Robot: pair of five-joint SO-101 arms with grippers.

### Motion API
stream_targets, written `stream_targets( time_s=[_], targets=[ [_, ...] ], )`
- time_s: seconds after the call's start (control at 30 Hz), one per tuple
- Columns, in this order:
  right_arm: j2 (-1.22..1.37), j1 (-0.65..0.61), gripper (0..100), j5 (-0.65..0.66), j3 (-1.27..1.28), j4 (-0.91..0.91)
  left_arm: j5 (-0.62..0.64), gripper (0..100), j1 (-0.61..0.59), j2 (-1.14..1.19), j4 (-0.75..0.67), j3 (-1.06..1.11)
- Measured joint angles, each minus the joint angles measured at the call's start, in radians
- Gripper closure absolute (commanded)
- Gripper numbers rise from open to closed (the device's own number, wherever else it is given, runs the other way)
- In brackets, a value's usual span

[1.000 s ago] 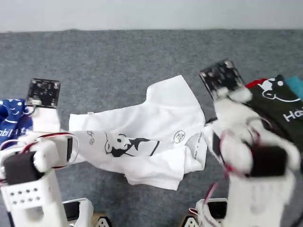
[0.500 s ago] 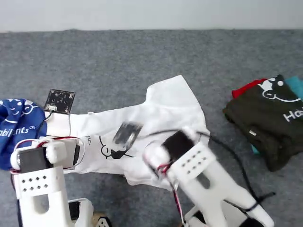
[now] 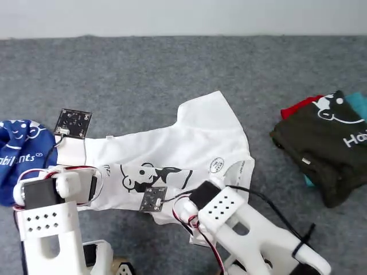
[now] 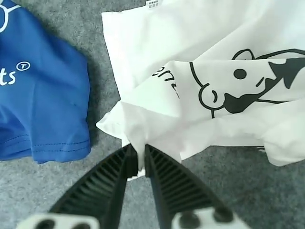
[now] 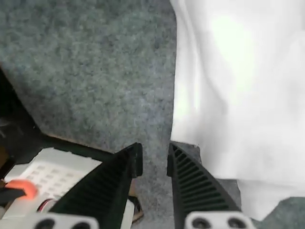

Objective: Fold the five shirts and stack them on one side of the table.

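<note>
A grey felt-like table top [image 3: 172,63] filled the high view, and rumpled at its middle lay a white short-sleeved shirt with a black bear print [image 3: 195,143], not yet folded. On the far right side sat a stack of three folded shirts: a dark one with a white bear print [image 3: 327,149] on top, a red one [image 3: 298,106] and a teal one [image 3: 358,103] peeking from beneath. A crumpled blue shirt with white lettering [image 3: 17,149] waited at the left edge. One second earlier the white right arm [image 3: 241,223] had hung beside the stack; it had since swung across to the white shirt's near hem, while the white left arm [image 3: 43,223] barely shifted. The left gripper [image 4: 137,152] was pinched tight on a bunched corner of the white shirt's left side. The right gripper [image 5: 152,152] stood narrowly parted and empty (just off the hem). Both arms now seemed set for the fourth shirt's first fold.
</note>
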Motion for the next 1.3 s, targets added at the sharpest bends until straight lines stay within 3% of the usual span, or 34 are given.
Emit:
stream_targets(
  time_s=[0.17,0.33,0.53,0.7,0.93,1.03,1.3],
  targets=[
    [0.003,-0.002,88.2,0.009,0.072,-0.101,0.000,99,0.000,0.000,0.000,0.000],
    [0.003,-0.002,77.8,0.012,0.117,-0.157,0.000,99,0.000,0.000,0.000,0.003],
    [0.003,0.074,77.4,0.069,0.123,-0.184,0.000,99,0.000,0.000,0.000,0.003],
    [0.008,0.153,83.1,0.129,0.143,-0.232,0.000,99,0.000,0.000,0.000,0.003],
    [0.167,0.181,98.4,0.146,0.132,-0.358,0.000,99,0.000,0.000,0.000,0.003],
    [0.245,0.181,98.5,0.146,0.077,-0.371,0.000,99,0.000,0.000,0.000,0.003],
    [0.325,0.175,98.8,0.140,-0.126,-0.132,0.000,99,0.000,0.000,0.000,0.003]
  ],
)
